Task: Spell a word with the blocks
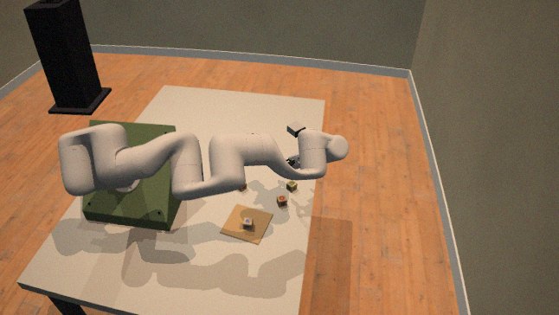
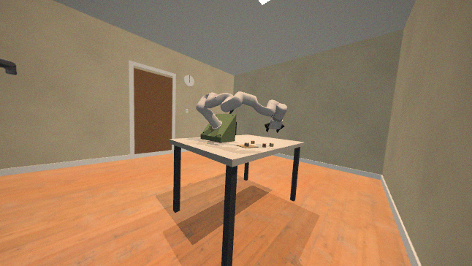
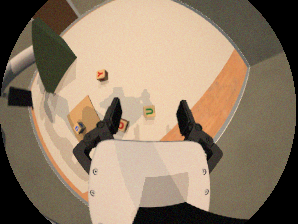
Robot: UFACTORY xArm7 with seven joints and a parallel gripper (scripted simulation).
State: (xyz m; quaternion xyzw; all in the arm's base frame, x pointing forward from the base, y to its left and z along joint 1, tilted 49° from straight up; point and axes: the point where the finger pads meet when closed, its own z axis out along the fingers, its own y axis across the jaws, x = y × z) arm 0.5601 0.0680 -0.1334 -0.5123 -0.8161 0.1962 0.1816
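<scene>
Hovering above the table (image 1: 242,108) with its fingers spread wide and nothing between them, the gripper (image 3: 148,117) hangs over the loose blocks just beyond the tan mat (image 1: 235,218), the landmark here. One block with a blue mark (image 1: 247,222) already lies on the mat. A block with a red mark (image 1: 282,200) sits just off the mat's far corner, a green-marked block (image 1: 292,186) lies a little farther out from the mat on the same side, and a fourth block (image 1: 243,187) peeks from under the arm's forearm, off the mat toward the base. Which letter each bears can be read only in part at this size: the green one is a U.

The main risk, judged from this layout, is choosing the wrong block or setting one down turned, so the word reads wrongly from the base. The red and green blocks lie near each other, so wide-open fingers coming down on one could nudge the other. A careless placement could also push the block on the mat out of line, or drag the mat itself.

The arm reaches out from its green pedestal (image 1: 104,212) in a low, folded S, elbow dipping toward the table, wrist bent so the gripper points down, well above the blocks in the exterior view.
</scene>
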